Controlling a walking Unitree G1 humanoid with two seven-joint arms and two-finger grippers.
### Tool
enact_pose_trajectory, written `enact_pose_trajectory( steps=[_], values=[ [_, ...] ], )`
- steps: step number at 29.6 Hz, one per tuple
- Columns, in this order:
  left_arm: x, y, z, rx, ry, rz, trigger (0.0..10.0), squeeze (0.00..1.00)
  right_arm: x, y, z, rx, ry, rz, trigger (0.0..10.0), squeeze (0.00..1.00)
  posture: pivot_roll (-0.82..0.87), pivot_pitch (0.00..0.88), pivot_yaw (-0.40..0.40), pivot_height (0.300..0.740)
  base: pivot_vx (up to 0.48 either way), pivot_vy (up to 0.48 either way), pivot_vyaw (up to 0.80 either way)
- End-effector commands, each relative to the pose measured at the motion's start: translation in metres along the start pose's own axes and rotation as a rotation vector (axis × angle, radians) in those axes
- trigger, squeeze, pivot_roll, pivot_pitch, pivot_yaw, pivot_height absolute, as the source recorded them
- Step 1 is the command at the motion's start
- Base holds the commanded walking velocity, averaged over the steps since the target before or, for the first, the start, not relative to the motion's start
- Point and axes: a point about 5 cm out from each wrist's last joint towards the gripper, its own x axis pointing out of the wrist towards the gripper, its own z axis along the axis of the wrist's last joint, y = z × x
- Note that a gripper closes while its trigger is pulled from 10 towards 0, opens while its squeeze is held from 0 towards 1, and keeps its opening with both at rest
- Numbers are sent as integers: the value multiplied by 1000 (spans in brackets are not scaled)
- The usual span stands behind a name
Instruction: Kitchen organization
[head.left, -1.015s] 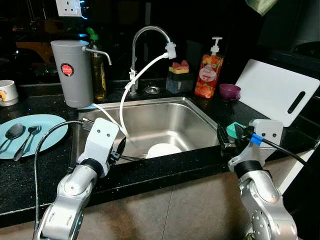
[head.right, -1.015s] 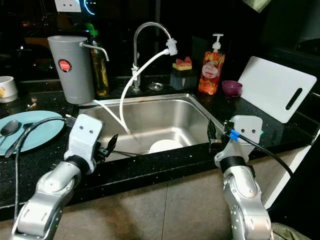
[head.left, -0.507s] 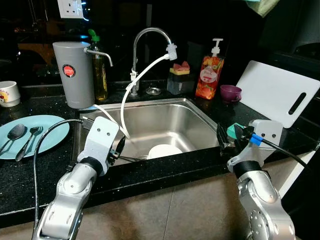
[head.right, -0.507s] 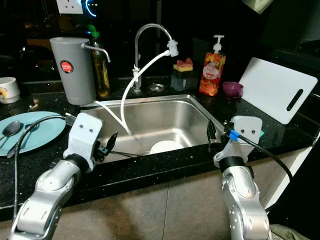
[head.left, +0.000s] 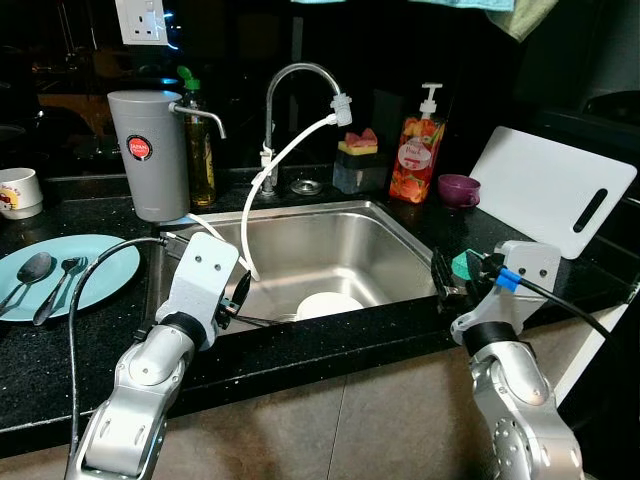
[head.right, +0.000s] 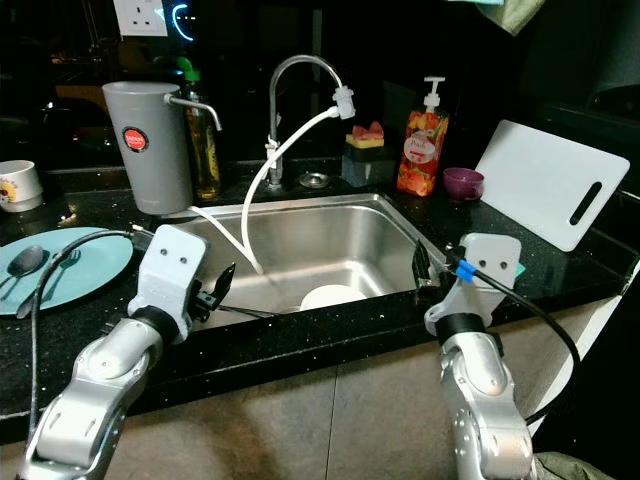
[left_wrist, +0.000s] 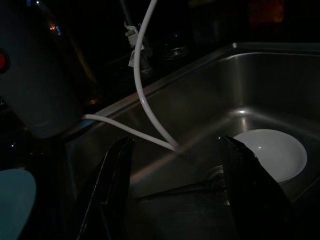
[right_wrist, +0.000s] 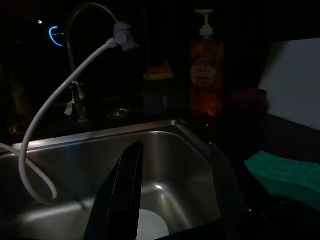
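A white dish lies on the floor of the steel sink, with a thin dark utensil beside it near the drain. My left gripper hovers open over the sink's front left edge and holds nothing; the dish lies off to the right of it. My right gripper stands open at the sink's right rim, also with nothing in it. A green sponge lies on the counter just behind it. On the left counter, a light blue plate carries a spoon and a fork.
A grey water canister and an oil bottle stand at the back left. A white hose runs from the tap into the sink. Soap bottle, purple bowl and white cutting board sit at the right; a cup far left.
The whole picture has drifted a little, so the camera moved. Both arms and the things on the counter keep their places.
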Motion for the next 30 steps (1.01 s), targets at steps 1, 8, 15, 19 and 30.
enact_pose_trajectory(
  steps=[1,8,15,19,30],
  values=[
    [-2,0,-1,17,-2,7,10000,0,3,0,0,9,-6,0,10000,0,187,0,-72,740,0,0,0],
    [-4,2,0,20,-4,16,10000,0,6,-2,1,29,-4,-1,10000,0,191,0,-81,740,0,0,0],
    [-6,1,-2,7,6,14,10000,0,6,-5,1,30,-4,-18,10000,0,193,8,-87,740,0,0,0],
    [-5,1,-3,-5,7,23,10000,0,7,-3,1,22,-3,-1,10000,0,189,0,-78,740,0,0,0],
    [2,-3,-3,-12,-7,18,10000,0,7,-1,-1,22,-2,4,10000,0,173,0,-80,740,0,0,0]
  ],
)
